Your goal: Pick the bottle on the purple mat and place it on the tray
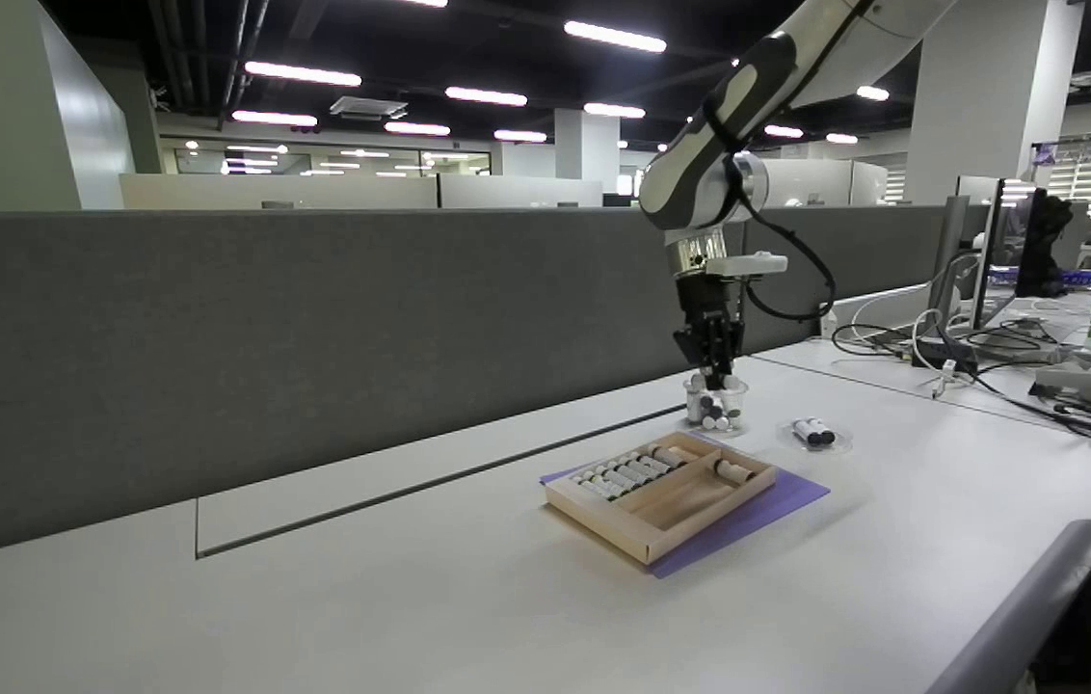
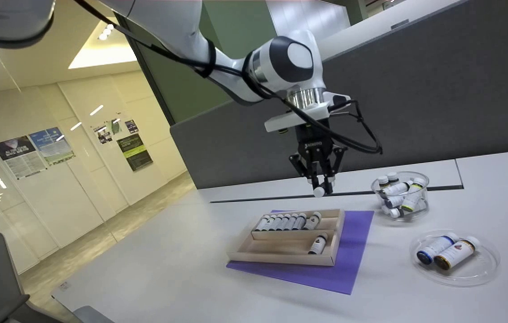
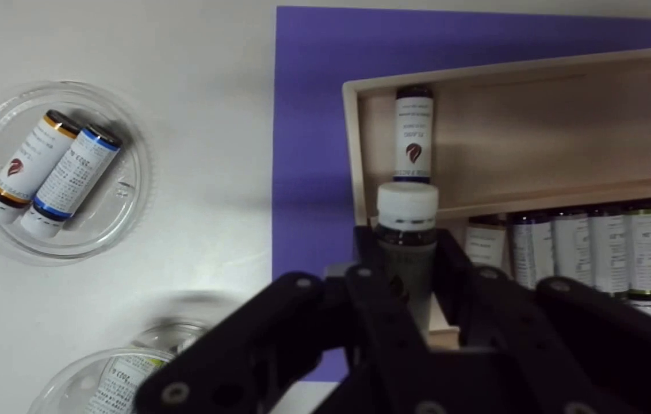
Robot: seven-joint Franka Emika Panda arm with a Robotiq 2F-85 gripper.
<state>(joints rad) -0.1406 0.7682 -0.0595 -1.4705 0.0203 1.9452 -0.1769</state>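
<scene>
White-capped dark glassy cylindrical bottle (image 3: 408, 244) hangs pinched in the black two-fingered gripper (image 2: 321, 181), up near the far right corner of the light tan wooden tray (image 2: 281, 259). Gripped by the body, cap poking nearside, probably to lay it flat, but the row of white-labelled bottles (image 2: 283, 222) points caps far, so I'd spin it first.

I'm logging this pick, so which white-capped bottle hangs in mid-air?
The bottle between the fingers, above the table; the others rest in the tray, the bowl or the dish.
</scene>
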